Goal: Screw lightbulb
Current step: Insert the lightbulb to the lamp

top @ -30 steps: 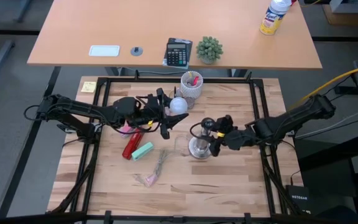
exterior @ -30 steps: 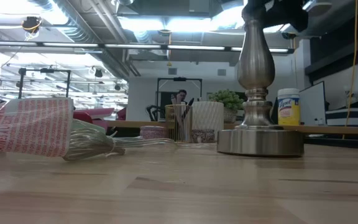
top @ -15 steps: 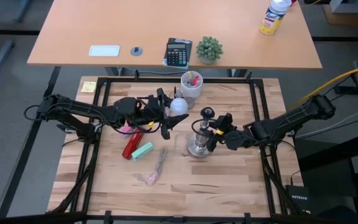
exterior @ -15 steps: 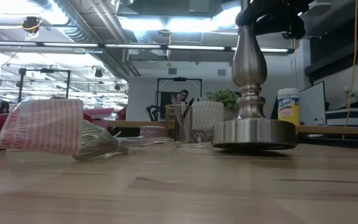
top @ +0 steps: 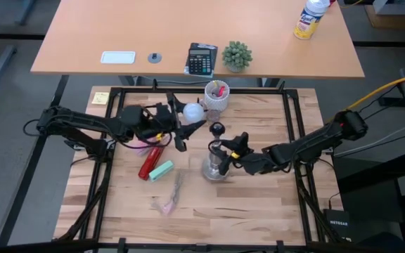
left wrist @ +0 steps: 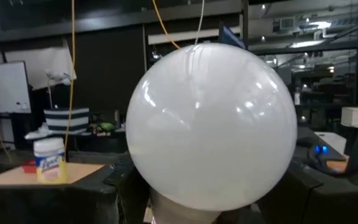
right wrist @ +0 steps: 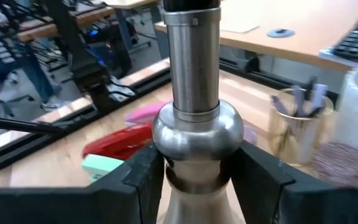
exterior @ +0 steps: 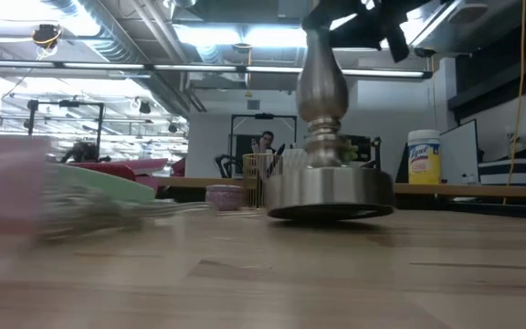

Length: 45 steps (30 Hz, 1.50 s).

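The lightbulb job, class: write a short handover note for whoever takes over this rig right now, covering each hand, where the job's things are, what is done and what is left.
Left hand: shut on the lightbulb, held above the table beside the white cup; the globe fills the left wrist view.
Right hand: shut on the stem of the metal socket stand; in the low view its round base looks tilted, one edge off the table.
Done: bulb and stand are each gripped.
Left: bring the bulb's base over the socket, seat it and screw it in. They are apart now.
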{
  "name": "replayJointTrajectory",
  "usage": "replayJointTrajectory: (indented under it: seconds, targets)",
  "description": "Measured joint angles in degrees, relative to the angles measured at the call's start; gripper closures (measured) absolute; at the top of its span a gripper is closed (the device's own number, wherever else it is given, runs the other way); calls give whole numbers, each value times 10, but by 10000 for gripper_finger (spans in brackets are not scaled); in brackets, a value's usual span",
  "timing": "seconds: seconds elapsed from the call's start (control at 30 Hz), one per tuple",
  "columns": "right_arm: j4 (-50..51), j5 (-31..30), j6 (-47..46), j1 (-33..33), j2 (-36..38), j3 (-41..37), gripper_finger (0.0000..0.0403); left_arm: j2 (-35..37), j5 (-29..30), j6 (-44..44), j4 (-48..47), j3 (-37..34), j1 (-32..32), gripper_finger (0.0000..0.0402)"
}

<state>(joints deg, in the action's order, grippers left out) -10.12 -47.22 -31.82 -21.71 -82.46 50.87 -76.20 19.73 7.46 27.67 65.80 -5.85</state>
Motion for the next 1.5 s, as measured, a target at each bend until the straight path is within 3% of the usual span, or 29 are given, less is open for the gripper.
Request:
replayJointTrajectory:
  seconds: [0.23, 0.73, 0.97, 1.27, 1.5]
  targets:
    - [-42, -3, 8, 0, -28, 1, 236, 21, 0, 0, -5, 0, 0, 175]
    - [-34, 8, 9, 0, -29, 6, 235, 21, 0, -31, -50, 0, -2, 175]
    - [-37, 42, 72, 0, -29, 6, 235, 21, 0, -35, -54, 0, -2, 175]
    - [-26, 61, 82, 0, -30, 19, 234, 21, 0, -35, -61, 0, -2, 175]
    - [-24, 69, 76, 0, -31, 21, 174, 20, 0, -34, -62, 0, -2, 175]
